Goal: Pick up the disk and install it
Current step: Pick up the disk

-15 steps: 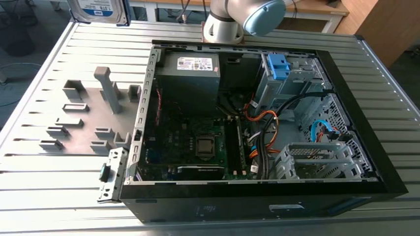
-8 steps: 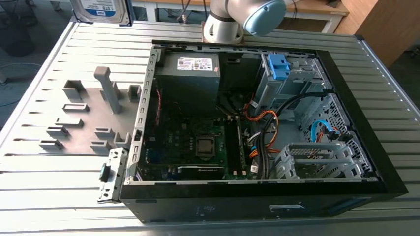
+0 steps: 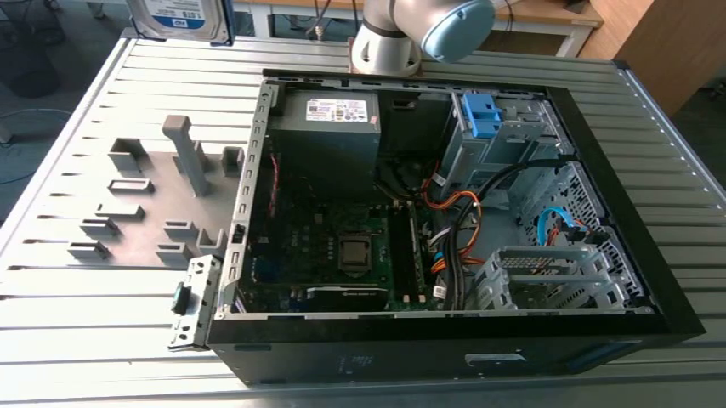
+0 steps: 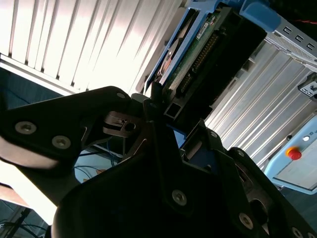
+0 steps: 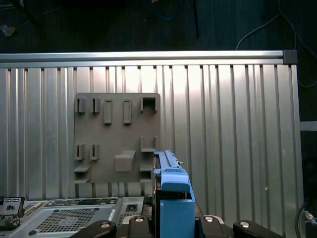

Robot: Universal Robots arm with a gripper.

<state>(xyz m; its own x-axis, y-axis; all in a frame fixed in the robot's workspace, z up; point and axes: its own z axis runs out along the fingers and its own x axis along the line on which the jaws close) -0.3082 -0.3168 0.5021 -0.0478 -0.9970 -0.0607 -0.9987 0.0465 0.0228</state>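
By the look of it you have the pick-up done. The disk (image 3: 182, 19) is off the tabletop (image 3: 102, 314) and hangs in the air above its far corner on the exterior view's left, well apart from the open computer case (image 3: 454, 357). Your gripper (image 4: 176, 126) is pinching the disk by one end, and the second wrist view shows the black fingers (image 4: 156, 124) pressed against its sides. The install is all left to do: the disk is not in the case, and the metal drive cage (image 3: 545, 274) near the case's front corner holds no drive. In the first wrist view the grey fixture plate (image 5: 116, 134) lies on the tabletop beneath the disk. The disk is a flat silver slab with a white-and-blue label, blue rails (image 5: 173, 196) along its sides and a green circuit board (image 4: 190, 54) on its underside.
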